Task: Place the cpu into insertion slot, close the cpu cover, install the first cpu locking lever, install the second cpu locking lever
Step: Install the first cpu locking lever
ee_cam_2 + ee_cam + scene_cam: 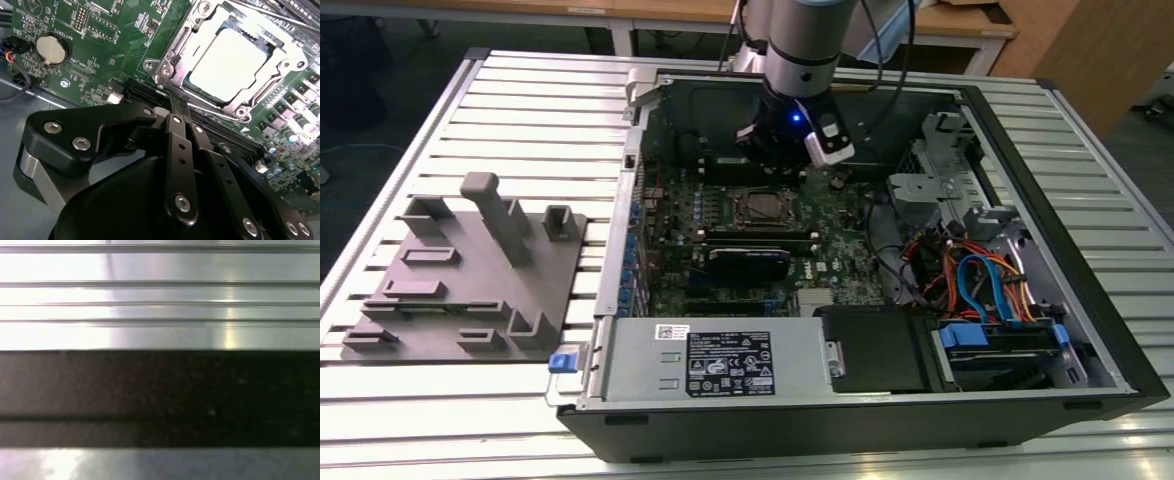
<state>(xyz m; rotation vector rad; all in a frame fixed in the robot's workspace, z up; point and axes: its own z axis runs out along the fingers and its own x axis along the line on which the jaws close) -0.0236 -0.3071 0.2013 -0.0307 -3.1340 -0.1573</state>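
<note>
The cpu (227, 62) lies flat in the insertion slot (758, 207) on the green motherboard, its silver top bright under the light. The cpu cover (186, 47) is down around it, framing the chip. My gripper (179, 102) hovers just off one corner of the socket, its black fingers (172, 145) pressed together with nothing between them. In the exterior view the gripper (771, 165) hangs inside the open computer case, just behind the socket. Thin metal rods run along the socket's edges; I cannot tell whether they are latched.
A grey fixture plate (467, 280) lies at the exterior view's left, outside the case. The grey power supply (714, 360), a long black card (747, 262) and coloured cables (974, 280) surround the board. A coin battery (51, 47) sits near the gripper. The slatted metal table (160, 295) shows.
</note>
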